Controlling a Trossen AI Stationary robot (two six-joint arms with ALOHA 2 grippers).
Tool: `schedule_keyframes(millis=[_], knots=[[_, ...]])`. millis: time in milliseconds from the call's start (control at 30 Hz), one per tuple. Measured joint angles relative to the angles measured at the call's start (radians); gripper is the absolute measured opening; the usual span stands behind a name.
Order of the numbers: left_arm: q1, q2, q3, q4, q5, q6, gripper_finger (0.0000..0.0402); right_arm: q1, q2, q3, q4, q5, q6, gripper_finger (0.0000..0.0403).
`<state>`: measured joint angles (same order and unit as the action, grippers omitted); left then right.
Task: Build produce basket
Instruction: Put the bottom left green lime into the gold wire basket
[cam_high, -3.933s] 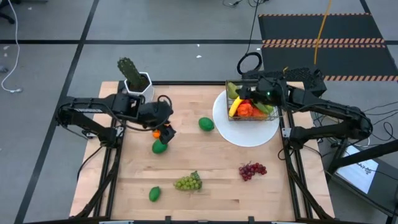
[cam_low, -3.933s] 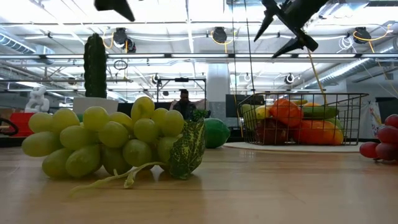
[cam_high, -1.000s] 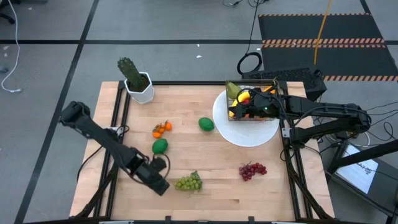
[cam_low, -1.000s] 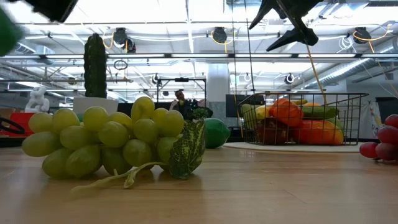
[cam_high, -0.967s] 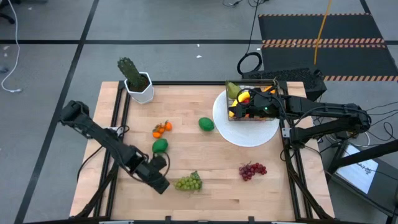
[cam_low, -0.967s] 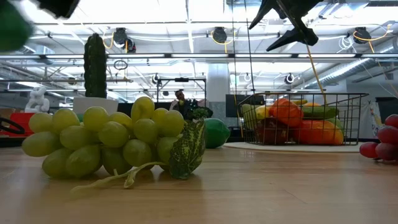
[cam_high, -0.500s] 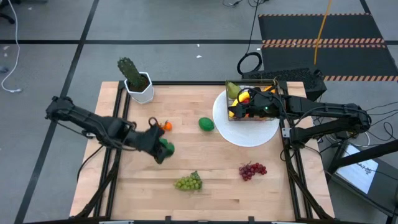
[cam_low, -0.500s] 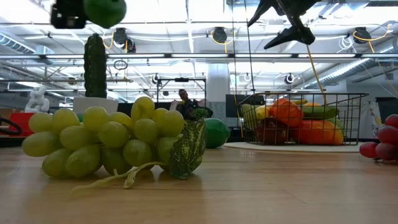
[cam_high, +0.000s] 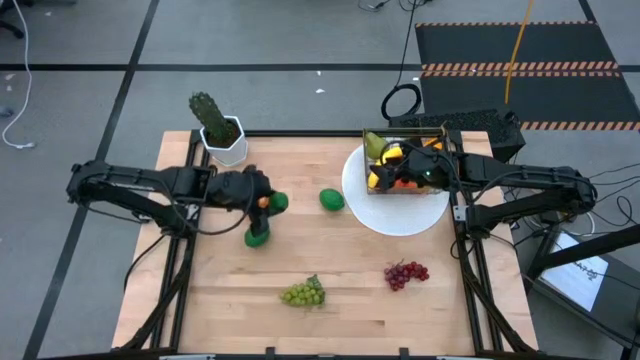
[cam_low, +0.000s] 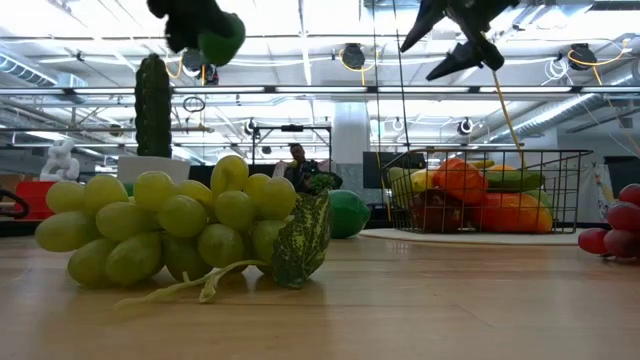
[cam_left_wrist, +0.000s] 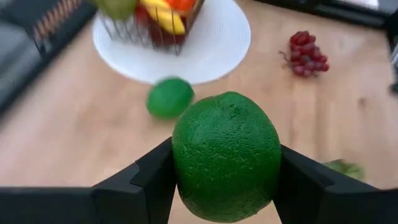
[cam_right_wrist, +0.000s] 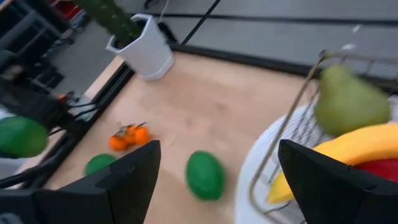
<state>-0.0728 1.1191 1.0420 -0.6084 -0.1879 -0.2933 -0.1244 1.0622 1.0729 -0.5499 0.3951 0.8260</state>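
Produce is partly in the basket (cam_high: 405, 170), which stands on the white plate (cam_high: 385, 213) at the table's right back. The left gripper (cam_high: 272, 203) pinches a green lime (cam_left_wrist: 226, 154) between its fingers, lifted above the table. The right gripper (cam_high: 385, 172) hangs over the basket with fingers spread, holding nothing. On the table between them lie two more limes, a small orange (cam_right_wrist: 127, 137), green grapes (cam_high: 303, 292) and purple grapes (cam_high: 405, 273).

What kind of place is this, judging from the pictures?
Probably a robotics lab or workshop: a wooden table with toy fruit stands on a taped grey floor, cables trail beside it, and ceiling lights and equipment racks show behind.
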Motion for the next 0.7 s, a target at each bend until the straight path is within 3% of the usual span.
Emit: schedule_keyframes(millis=[267,533,700], knots=[[0.071,0.0,0.0,0.103,-0.065,0.425,0.0216,-0.095,0.0,0.0,0.0,0.025,-0.064,0.0318],[0.107,0.0,0.0,0.116,-0.097,0.636,0.0216,-0.17,0.0,0.0,0.0,0.02,-0.112,0.0318],[0.107,0.0,0.0,0.116,-0.098,0.71,0.0216,-0.172,0.0,0.0,0.0,-0.03,-0.057,0.0318]])
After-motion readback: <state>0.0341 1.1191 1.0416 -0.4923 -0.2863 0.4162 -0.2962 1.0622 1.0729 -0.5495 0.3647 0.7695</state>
